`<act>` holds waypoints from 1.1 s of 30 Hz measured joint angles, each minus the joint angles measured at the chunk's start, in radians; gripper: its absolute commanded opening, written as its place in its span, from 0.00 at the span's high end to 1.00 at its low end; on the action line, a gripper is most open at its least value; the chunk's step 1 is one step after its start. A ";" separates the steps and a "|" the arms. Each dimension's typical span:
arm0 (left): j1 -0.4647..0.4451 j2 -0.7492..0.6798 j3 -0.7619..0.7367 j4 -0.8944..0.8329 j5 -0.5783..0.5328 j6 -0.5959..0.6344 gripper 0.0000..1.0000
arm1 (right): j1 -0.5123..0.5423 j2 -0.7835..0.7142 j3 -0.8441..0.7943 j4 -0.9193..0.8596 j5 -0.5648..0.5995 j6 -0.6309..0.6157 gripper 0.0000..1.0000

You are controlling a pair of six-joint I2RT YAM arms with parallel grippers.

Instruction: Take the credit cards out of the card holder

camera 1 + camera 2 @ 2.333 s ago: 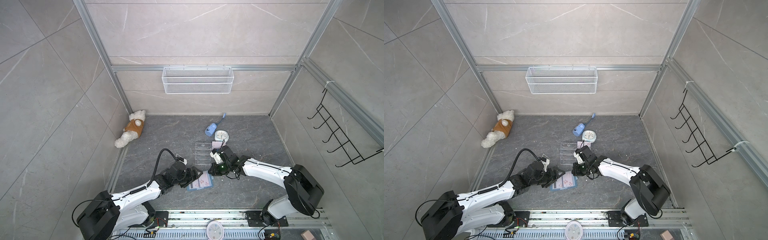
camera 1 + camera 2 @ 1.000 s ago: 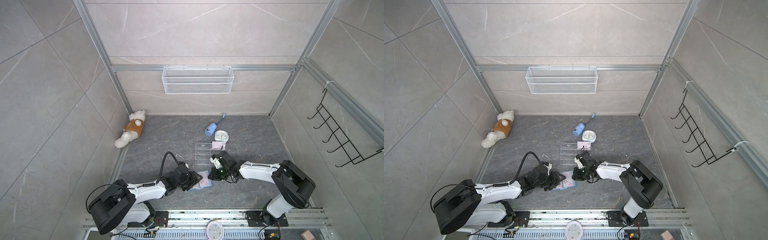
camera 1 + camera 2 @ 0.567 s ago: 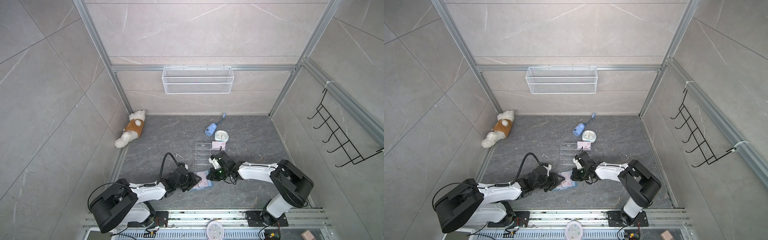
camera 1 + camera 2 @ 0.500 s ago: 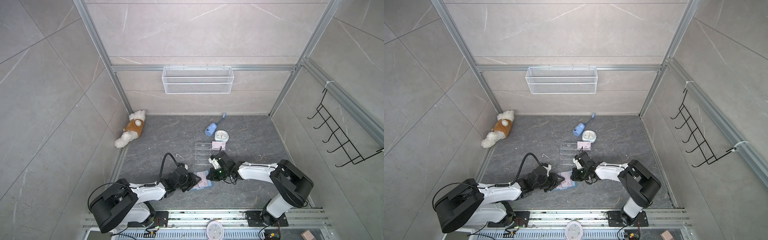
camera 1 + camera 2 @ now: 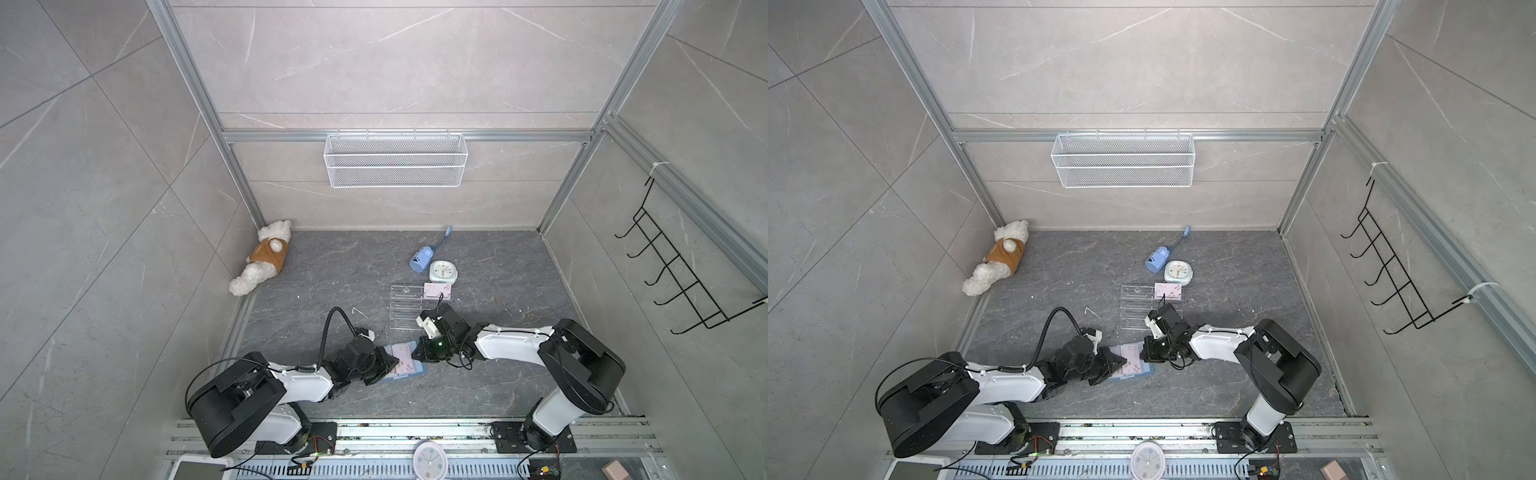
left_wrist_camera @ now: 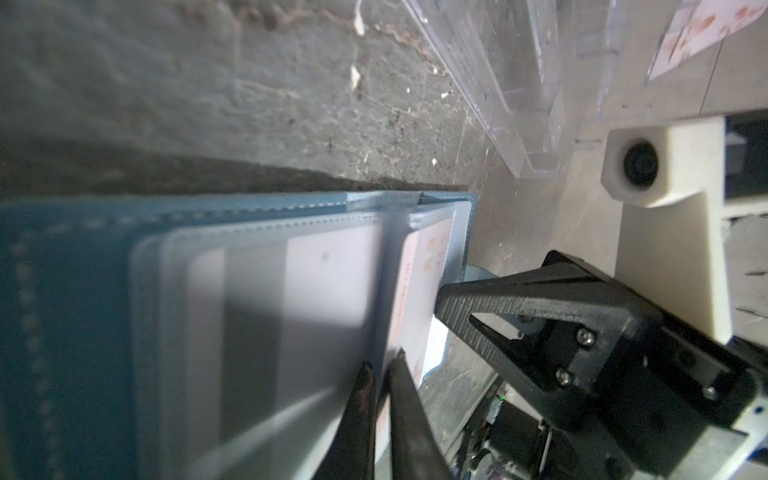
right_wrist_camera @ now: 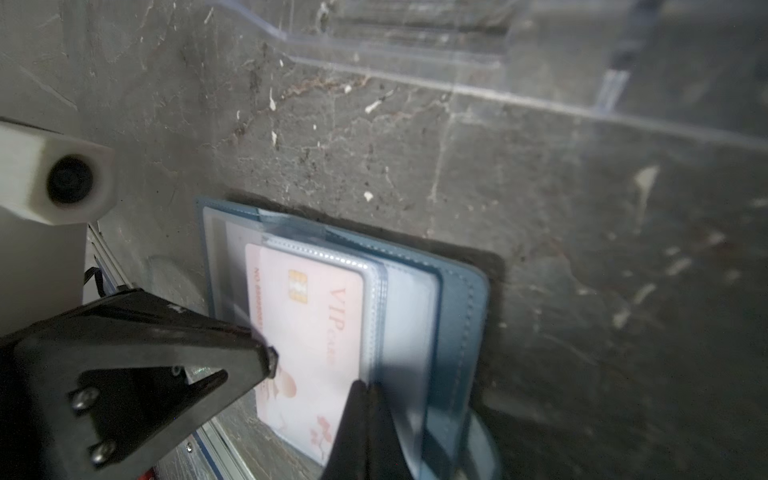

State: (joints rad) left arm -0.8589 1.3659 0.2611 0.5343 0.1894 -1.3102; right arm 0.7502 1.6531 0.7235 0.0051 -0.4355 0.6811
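Observation:
The dusty-blue card holder (image 5: 419, 370) (image 5: 1145, 369) lies open on the floor between both grippers. Its clear sleeves hold pink-white credit cards (image 5: 405, 364) (image 5: 1131, 360). The right wrist view shows one card (image 7: 316, 332) with a gold chip, the left wrist view another's dark stripe (image 6: 249, 332). My left gripper (image 5: 397, 361) (image 6: 382, 365) is shut on a thin pink-white card edge at the holder's (image 6: 83, 291) open side. My right gripper (image 5: 417, 356) (image 7: 365, 384) is shut on the clear sleeves' edge of the holder (image 7: 461, 316). Another card (image 5: 438, 291) lies on the acrylic rack.
A clear acrylic tiered rack (image 5: 405, 309) stands just behind the holder. A small clock (image 5: 443, 271) and a blue object (image 5: 420, 258) lie behind it. A plush dog (image 5: 264, 262) lies at the back left. On the walls hang a wire basket (image 5: 395, 166) and hooks (image 5: 673, 282).
My left gripper's jaws have closed from open onto the card edge. Both arms have come down onto the holder.

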 measured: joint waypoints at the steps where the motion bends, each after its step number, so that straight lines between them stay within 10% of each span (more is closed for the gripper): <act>1: 0.000 0.000 -0.001 0.009 -0.001 0.000 1.00 | 0.000 0.001 0.000 0.000 0.000 0.000 1.00; 33: 0.000 -0.169 -0.035 -0.133 -0.053 0.010 1.00 | 0.003 0.010 0.000 0.014 -0.003 0.000 1.00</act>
State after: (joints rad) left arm -0.8589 1.1973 0.2260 0.4015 0.1368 -1.3006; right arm 0.7528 1.6627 0.7235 0.0196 -0.4389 0.6807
